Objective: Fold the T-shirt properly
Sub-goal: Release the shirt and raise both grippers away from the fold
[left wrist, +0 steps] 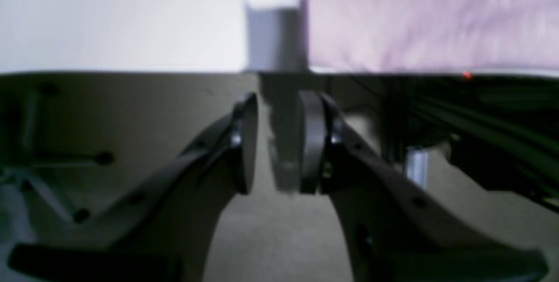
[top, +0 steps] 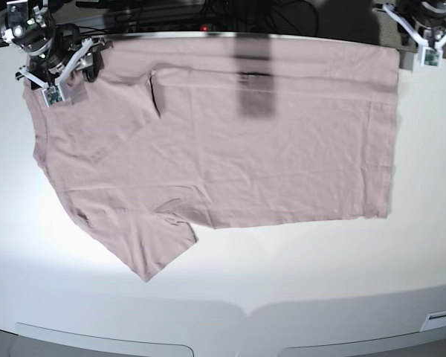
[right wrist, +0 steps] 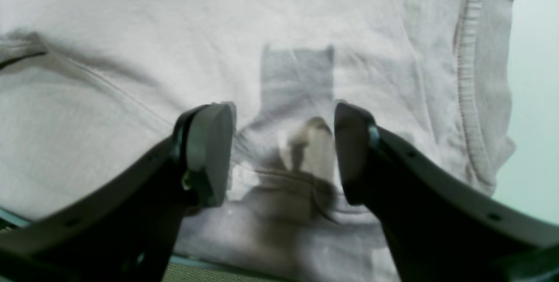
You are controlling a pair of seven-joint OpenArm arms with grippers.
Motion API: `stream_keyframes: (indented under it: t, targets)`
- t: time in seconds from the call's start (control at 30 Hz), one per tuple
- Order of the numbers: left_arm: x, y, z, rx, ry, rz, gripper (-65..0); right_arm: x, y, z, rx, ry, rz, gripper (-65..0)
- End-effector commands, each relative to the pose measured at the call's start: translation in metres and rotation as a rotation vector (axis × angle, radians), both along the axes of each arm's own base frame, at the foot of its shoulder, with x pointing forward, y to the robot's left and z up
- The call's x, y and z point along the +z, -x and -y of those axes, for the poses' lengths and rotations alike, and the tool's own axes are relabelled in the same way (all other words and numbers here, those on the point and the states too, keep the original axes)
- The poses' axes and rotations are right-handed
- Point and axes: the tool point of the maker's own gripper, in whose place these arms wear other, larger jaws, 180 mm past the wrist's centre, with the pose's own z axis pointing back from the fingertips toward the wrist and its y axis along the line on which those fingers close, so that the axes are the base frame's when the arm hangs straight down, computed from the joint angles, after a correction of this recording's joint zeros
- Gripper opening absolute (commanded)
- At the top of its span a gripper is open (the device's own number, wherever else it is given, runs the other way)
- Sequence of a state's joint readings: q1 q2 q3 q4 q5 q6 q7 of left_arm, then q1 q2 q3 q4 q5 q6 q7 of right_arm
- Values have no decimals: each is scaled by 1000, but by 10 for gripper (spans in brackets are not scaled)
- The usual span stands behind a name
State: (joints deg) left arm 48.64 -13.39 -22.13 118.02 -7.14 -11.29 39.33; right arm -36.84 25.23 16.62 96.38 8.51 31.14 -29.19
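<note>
Currently both hands gape, gripping nothing — right hand (right wrist: 281, 153) over the T-shirt (top: 230, 141), left hand (left wrist: 277, 142) beside its hem — a shallow pinch risks one layer.

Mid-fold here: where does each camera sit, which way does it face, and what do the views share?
Base: overhead, looking down at the T-shirt spread on the white table; both arms show at the top corners.
Left wrist: behind the left gripper, facing the table edge and a shirt corner; both fingers show.
Right wrist: behind the right gripper, close over the fabric by the ribbed neck.
Shared: the T-shirt appears in all three.
</note>
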Motion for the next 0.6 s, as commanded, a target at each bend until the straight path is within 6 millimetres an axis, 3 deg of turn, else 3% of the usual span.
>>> stream_keyframes:
  t: [0.0,0.07,0.17,0.57]
  targets:
    - [19,-13,-4,-11,-28,66,-492,-10,25,16,10,88,-116,-279]
    - [33,-21,-9,-12,-51,105,-492,-8,23,15,14,89,-108,-279]
    - [37,-26,-10,-8,-55,126,-492,-1,13,11,25,85,-65,-279]
    - [55,-73,-1,8,18,275,-492,56,-39,-23,123,74,161,-279]
